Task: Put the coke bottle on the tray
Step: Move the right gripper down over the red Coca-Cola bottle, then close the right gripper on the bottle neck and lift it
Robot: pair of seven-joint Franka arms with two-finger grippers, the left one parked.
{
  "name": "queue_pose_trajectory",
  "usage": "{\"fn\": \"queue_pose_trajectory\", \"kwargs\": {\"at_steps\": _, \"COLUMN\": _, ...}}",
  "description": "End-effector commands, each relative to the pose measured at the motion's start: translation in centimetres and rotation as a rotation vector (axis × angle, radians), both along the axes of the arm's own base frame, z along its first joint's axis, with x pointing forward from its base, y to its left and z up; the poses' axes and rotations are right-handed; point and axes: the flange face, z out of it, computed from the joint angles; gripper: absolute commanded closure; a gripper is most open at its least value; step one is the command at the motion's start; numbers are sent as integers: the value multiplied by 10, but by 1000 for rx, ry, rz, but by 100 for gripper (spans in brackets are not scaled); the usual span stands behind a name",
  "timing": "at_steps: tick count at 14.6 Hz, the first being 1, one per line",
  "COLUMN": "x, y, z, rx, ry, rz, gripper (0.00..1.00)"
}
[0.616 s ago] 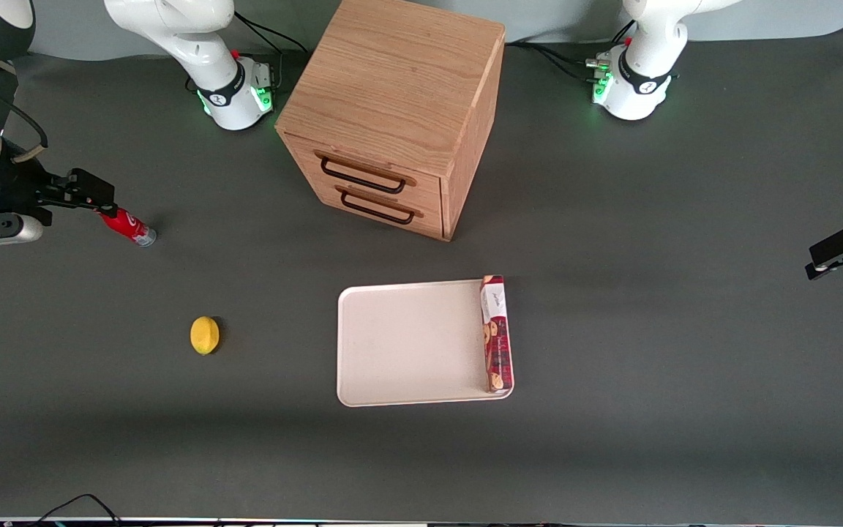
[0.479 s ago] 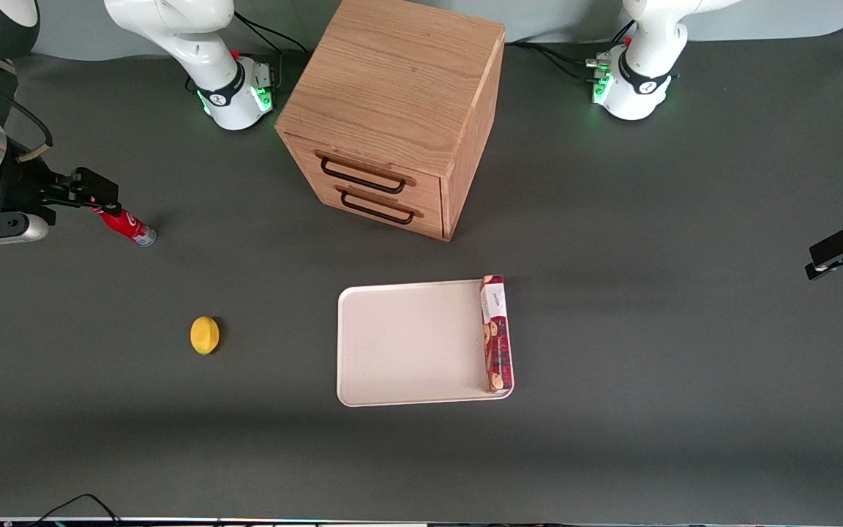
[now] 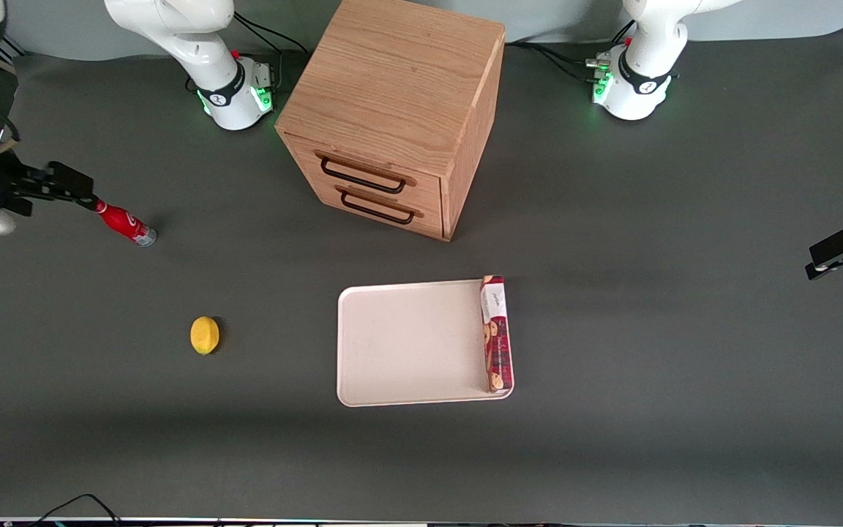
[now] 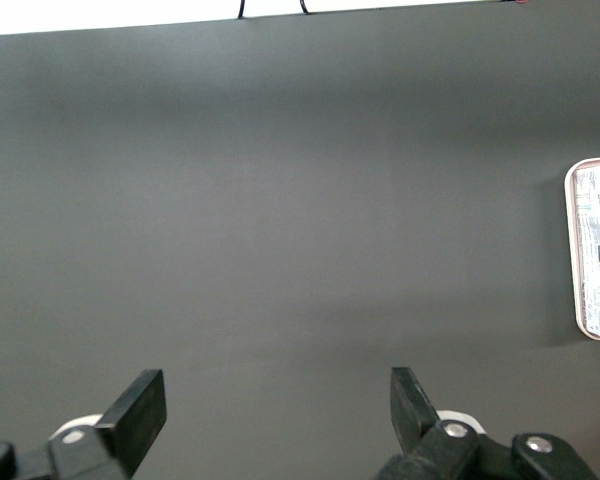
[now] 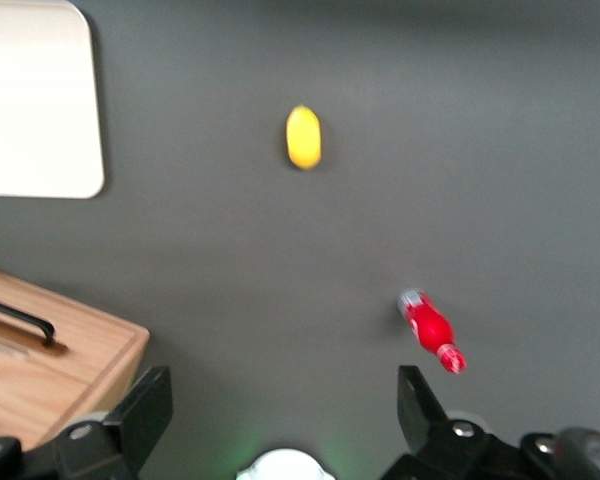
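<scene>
1. The coke bottle [image 3: 124, 223] is seen lying free on the dark surface [image 3: 612, 329] toward the working arm's end, its cap pointing toward the pincer [image 3: 74, 189]. In the right wrist view the pincer [image 5: 280, 410] is shown spread wide with nothing held between the fingers [image 5: 140, 415], and the bottle [image 5: 430, 330] is found off to one side of the gap rather than inside it.
2. A miss is risked if the pincer is closed where it is now, since the bottle is not centred between the fingers; realignment over the bottle's body is judged necessary first.
3. The bottle could be knocked aside or rolled away if it is clipped by one finger during the descent, being slim and light-looking.
4. A grip taken only on the narrow cap end could be lost in transit, and the bottle dropped short of the tray [image 3: 407, 344].
5. The tray lies well apart from the bottle, nearer the front camera, with a lemon [image 3: 205, 335] between the two; it could be struck if the carry is kept low.
6. A red cookie box [image 3: 496, 333] is already resting along one edge of the tray, so a placement aimed too close to that edge could be spoiled by contact with it.
7. The wooden drawer cabinet [image 3: 392, 117] is judged clear of the likely path.
</scene>
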Motion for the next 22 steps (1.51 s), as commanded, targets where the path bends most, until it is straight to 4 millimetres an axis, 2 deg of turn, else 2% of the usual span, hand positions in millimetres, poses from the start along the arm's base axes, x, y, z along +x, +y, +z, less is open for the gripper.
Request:
{"fn": "queue_pose_trajectory", "kwargs": {"at_steps": 1, "x": -41, "y": -69, "z": -31, "rx": 0, "ry": 60, "rz": -10, "gripper": 0}}
{"fn": "queue_pose_trajectory", "kwargs": {"at_steps": 3, "x": -73, "y": -86, "z": -75, "rx": -37, "ry": 60, "rz": 27, "gripper": 0}}
{"fn": "queue_pose_trajectory", "kwargs": {"at_steps": 4, "x": -90, "y": -90, "z": -108, "rx": -72, "ry": 54, "rz": 45, "gripper": 0}}
{"fn": "queue_pose_trajectory", "kwargs": {"at_steps": 6, "x": -118, "y": -126, "z": -181, "rx": -43, "ry": 2, "rz": 48, "gripper": 0}}
{"fn": "queue_pose_trajectory", "kwargs": {"at_steps": 8, "x": -128, "y": -164, "z": -226, "rx": -11, "ry": -28, "rz": 55, "gripper": 0}}
{"fn": "queue_pose_trajectory", "kwargs": {"at_steps": 9, "x": -133, "y": -176, "z": -243, "rx": -3, "ry": -32, "rz": 57, "gripper": 0}}
{"fn": "queue_pose_trajectory", "kwargs": {"at_steps": 11, "x": -143, "y": -185, "z": -274, "rx": 6, "ry": -36, "rz": 46, "gripper": 0}}
{"fn": "queue_pose_trajectory", "kwargs": {"at_steps": 13, "x": -153, "y": -185, "z": -291, "rx": 12, "ry": -46, "rz": 37, "gripper": 2}}
{"fn": "queue_pose_trajectory", "kwargs": {"at_steps": 14, "x": -154, "y": -184, "z": -295, "rx": 13, "ry": -43, "rz": 37, "gripper": 7}}
{"fn": "queue_pose_trajectory", "kwargs": {"at_steps": 17, "x": -155, "y": -185, "z": -296, "rx": 14, "ry": -42, "rz": 36, "gripper": 33}}
{"fn": "queue_pose_trajectory", "kwargs": {"at_steps": 22, "x": -156, "y": -189, "z": -305, "rx": 19, "ry": -21, "rz": 30, "gripper": 93}}
